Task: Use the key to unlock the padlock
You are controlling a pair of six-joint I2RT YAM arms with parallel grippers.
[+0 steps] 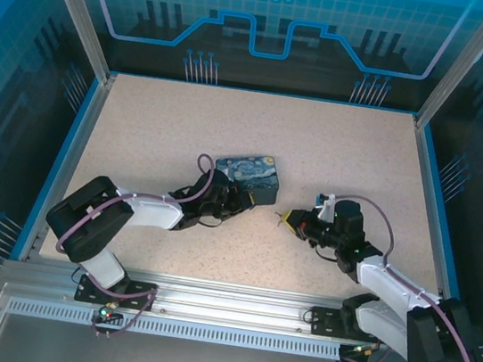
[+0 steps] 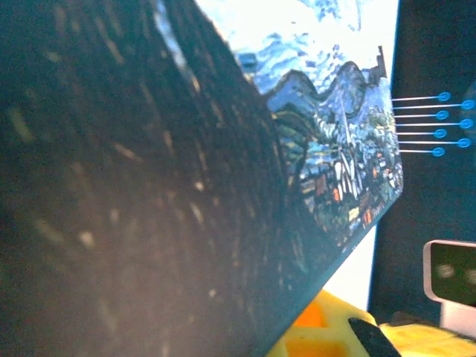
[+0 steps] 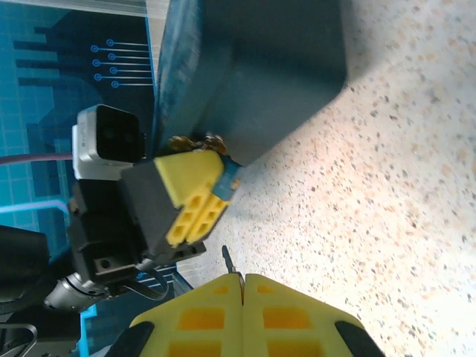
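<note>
Top external view puts my left claw (image 1: 243, 201) up against the near front of the painted box (image 1: 247, 171), which sits around the middle of the desk (image 1: 336, 149). From the right wrist view, that claw is pinched almost closed on a small bluish piece at the box's edge, which looks like the padlock (image 3: 231, 181). Right of it, near the padlock but not touching, the thin dark key (image 3: 226, 259) juts from my right claw (image 3: 242, 286), whose yellow fingers are pressed tight together on it.
</note>
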